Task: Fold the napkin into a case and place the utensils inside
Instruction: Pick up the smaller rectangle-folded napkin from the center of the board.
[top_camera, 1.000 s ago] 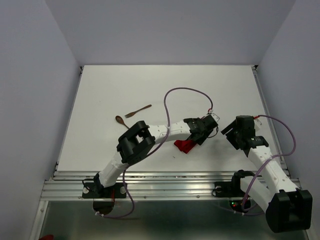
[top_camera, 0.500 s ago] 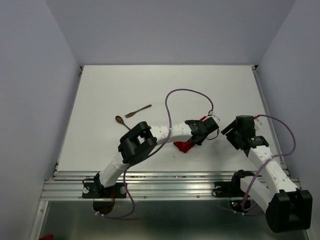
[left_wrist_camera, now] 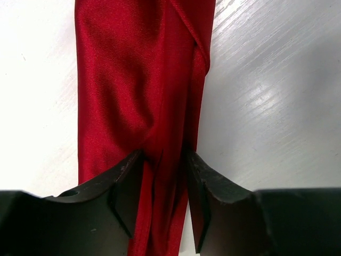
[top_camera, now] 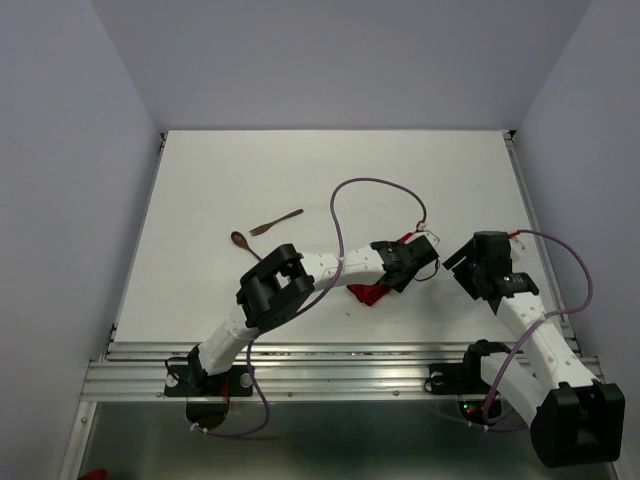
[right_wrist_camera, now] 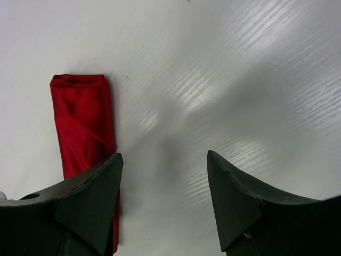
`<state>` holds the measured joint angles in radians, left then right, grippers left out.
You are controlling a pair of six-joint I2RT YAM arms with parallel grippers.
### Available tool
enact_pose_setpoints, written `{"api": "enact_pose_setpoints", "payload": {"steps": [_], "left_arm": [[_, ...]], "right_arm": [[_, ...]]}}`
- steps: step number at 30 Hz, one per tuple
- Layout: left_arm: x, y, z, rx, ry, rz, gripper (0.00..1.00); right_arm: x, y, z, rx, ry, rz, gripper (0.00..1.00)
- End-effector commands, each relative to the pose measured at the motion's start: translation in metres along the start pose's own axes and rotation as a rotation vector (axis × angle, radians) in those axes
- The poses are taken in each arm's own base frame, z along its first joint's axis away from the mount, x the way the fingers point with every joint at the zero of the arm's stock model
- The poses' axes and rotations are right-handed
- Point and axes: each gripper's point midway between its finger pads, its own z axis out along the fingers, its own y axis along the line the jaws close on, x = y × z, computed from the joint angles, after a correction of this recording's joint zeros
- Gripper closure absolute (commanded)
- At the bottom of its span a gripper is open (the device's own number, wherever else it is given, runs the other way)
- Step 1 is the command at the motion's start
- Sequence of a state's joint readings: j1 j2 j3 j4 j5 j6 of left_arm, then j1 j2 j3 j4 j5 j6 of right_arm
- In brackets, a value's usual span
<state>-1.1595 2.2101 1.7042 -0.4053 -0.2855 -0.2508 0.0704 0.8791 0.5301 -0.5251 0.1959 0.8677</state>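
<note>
The red napkin (top_camera: 370, 291) lies on the white table as a narrow folded strip, mostly hidden under the left arm in the top view. In the left wrist view the napkin (left_wrist_camera: 144, 80) runs away from the camera, and my left gripper (left_wrist_camera: 162, 160) is part open around its near end. My left gripper (top_camera: 412, 245) sits at mid-table. My right gripper (top_camera: 462, 262) is open and empty just right of it; its view shows the strip's far end (right_wrist_camera: 82, 122) beside its left finger (right_wrist_camera: 85, 202). The wooden fork (top_camera: 276, 221) and spoon (top_camera: 243, 243) lie to the left.
A purple cable (top_camera: 345, 205) loops above the left arm over the table. Grey walls enclose the table on three sides. A metal rail (top_camera: 330, 355) runs along the near edge.
The left gripper has closed slightly around the napkin, and a bit of red now shows beside it. The right arm has barely moved.
</note>
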Motion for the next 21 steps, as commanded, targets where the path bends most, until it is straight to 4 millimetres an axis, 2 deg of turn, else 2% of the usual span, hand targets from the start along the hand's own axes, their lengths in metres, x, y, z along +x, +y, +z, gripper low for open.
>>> {"api": "enact_pose_setpoints", "payload": {"steps": [1, 8, 21], "left_arm": [[-0.0231, -0.0018, -0.0247, -0.008, -0.059, -0.024, 0.51], [-0.0286, -0.0012, -0.034, -0.018, -0.087, -0.027, 0.51], [-0.0233, -0.0046, -0.0292, -0.026, -0.078, -0.01, 0.52]], "right_arm": [[-0.015, 0.0132, -0.0097, -0.04, -0.032, 0.008, 0.3], [-0.0121, 0.0133, -0.0091, -0.043, -0.019, 0.007, 0.3], [-0.0115, 0.0148, -0.0096, -0.049, -0.014, 0.01, 0.3]]}}
